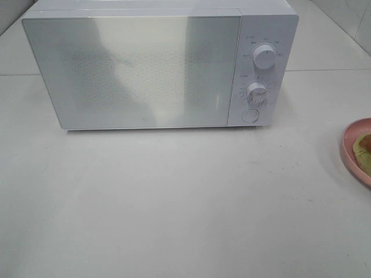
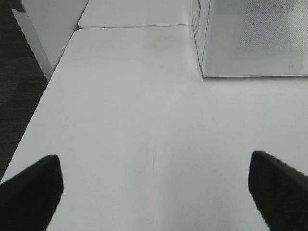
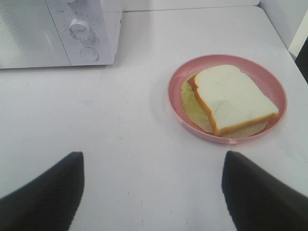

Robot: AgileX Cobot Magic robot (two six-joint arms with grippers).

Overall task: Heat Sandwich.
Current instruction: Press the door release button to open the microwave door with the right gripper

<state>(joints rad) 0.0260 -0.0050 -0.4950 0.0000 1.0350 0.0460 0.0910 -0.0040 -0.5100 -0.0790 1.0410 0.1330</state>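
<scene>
The sandwich (image 3: 233, 98), white bread over green lettuce, lies on a round pink plate (image 3: 179, 82) on the white table; the exterior high view shows only a sliver of the plate (image 1: 349, 145) and the sandwich (image 1: 364, 149) at its right edge. My right gripper (image 3: 151, 192) hovers open short of the plate, nothing between its dark fingers (image 3: 257, 192). The left gripper (image 2: 154, 192) is open over bare table, with the microwave's (image 2: 255, 38) front corner some way ahead of it. Neither arm shows in the exterior high view.
A white microwave (image 1: 133, 69) with its door shut stands at the back of the table, two dials (image 1: 264, 58) and a round button (image 1: 250, 115) on its right panel. In the left wrist view the table's edge (image 2: 38, 115) drops to dark floor.
</scene>
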